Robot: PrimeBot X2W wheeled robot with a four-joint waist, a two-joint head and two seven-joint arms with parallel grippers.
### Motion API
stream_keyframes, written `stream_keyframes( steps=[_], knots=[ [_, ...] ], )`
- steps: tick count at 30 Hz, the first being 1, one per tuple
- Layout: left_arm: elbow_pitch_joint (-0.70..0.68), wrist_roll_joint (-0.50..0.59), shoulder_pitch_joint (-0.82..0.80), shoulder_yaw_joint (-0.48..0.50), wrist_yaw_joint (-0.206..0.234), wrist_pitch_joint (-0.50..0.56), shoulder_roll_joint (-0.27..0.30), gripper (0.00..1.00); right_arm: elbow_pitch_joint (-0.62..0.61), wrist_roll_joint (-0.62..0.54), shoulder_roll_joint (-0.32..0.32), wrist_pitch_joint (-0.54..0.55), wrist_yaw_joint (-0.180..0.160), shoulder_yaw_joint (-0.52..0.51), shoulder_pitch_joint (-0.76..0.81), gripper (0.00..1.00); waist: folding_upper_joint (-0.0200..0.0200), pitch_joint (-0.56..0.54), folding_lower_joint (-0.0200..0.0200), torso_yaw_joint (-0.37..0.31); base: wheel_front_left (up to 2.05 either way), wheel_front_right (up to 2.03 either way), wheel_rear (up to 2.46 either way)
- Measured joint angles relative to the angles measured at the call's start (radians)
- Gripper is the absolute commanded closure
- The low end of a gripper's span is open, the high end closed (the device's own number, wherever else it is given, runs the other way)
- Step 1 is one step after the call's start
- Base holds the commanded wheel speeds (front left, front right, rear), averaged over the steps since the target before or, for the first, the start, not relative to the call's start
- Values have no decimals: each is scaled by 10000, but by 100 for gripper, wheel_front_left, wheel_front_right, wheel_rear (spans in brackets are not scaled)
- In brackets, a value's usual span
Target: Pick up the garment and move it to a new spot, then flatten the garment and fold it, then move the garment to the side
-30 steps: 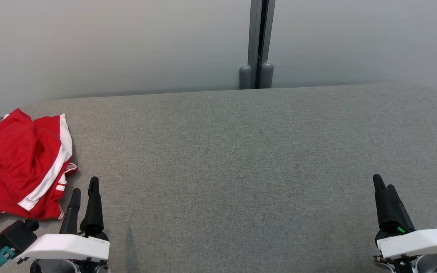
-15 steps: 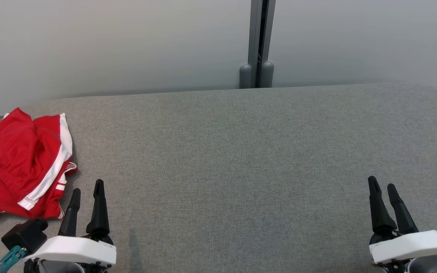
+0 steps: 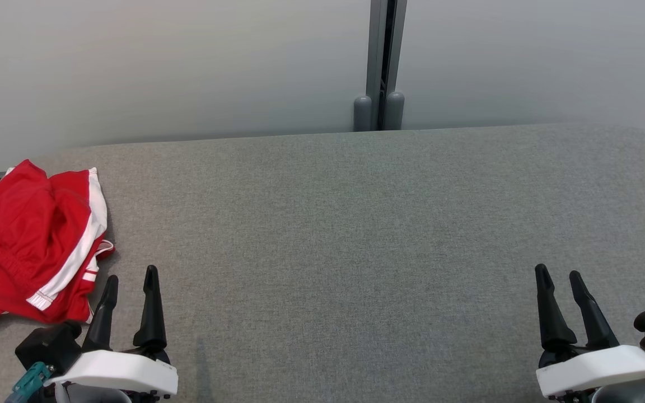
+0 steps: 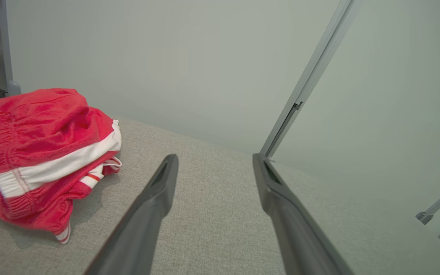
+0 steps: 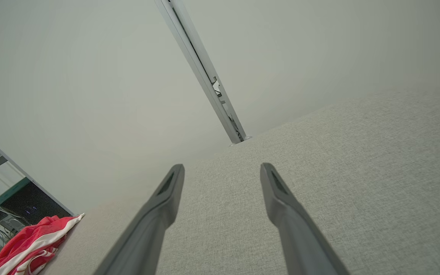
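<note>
the red garment (image 3: pixel 31 246) lies bunched at the left of the grey table (image 3: pixel 356 224). the left gripper (image 3: pixel 131 274) and right gripper (image 3: pixel 557 274) are both spread apart and hold nothing.

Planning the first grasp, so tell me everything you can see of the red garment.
The red garment looks like soft sports shorts: gathered elastic waistband, white side stripes and white hem trim. It lies crumpled in a bunched heap at the far left of the grey table, resting on it alone. The open left gripper stands to its right, not touching.
</note>
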Motion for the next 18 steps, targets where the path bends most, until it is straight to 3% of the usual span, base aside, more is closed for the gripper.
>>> stream_keyframes(
  steps=[18],
  knots=[
    [25,1593,66,56,84,-424,13,0,-94,-1563,-2,-416,0,73,66,0,0,-14,0,0,0,0,0]
  ],
)
